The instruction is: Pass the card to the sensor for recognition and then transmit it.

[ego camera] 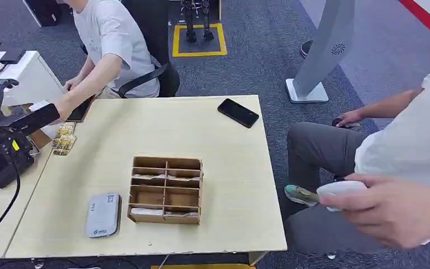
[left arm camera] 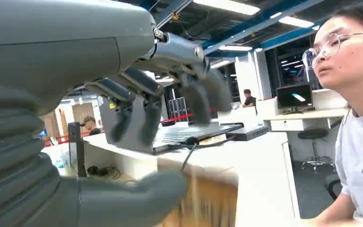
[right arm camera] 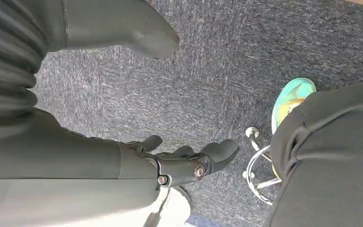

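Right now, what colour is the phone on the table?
Black; the phone lies flat near the table's far edge, clearest in the head view.

The pale wooden table (ego camera: 229,185) carries one brown wooden divider box (ego camera: 166,190), one grey rounded-rectangle card reader (ego camera: 102,215) and one black smartphone (ego camera: 238,112). Two gold-patterned cards (ego camera: 64,138) lie at its left edge. Two people sit by it, one in a light grey T-shirt (ego camera: 112,39), one in dark grey trousers (ego camera: 319,151).
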Robot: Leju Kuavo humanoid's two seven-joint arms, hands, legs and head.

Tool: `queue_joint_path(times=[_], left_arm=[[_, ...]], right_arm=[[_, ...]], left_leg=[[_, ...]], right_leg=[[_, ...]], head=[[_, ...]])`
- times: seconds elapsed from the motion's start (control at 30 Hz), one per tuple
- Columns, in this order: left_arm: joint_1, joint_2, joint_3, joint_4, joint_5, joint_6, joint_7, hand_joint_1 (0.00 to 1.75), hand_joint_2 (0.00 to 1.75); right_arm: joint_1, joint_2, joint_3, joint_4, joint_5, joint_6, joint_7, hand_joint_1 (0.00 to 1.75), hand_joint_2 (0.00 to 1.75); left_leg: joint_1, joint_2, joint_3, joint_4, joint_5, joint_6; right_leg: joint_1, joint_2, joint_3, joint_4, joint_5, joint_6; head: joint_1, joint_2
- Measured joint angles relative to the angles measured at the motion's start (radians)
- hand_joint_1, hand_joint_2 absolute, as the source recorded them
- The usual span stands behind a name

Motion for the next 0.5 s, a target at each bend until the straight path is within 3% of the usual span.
queue_joint_path(times=[0.5], left_arm=[[0.014,0.011,0.000,0.000,0.020,0.011,-0.007,0.00,1.75]], right_arm=[[0.009,-0.005,0.021,0.004,-0.012,-0.002,0.001,0.00,1.75]], left_leg=[[0.000,0.000,0.000,0.000,0.000,0.000]], right_leg=[[0.000,0.000,0.000,0.000,0.000,0.000]], head=[[0.000,0.000]])
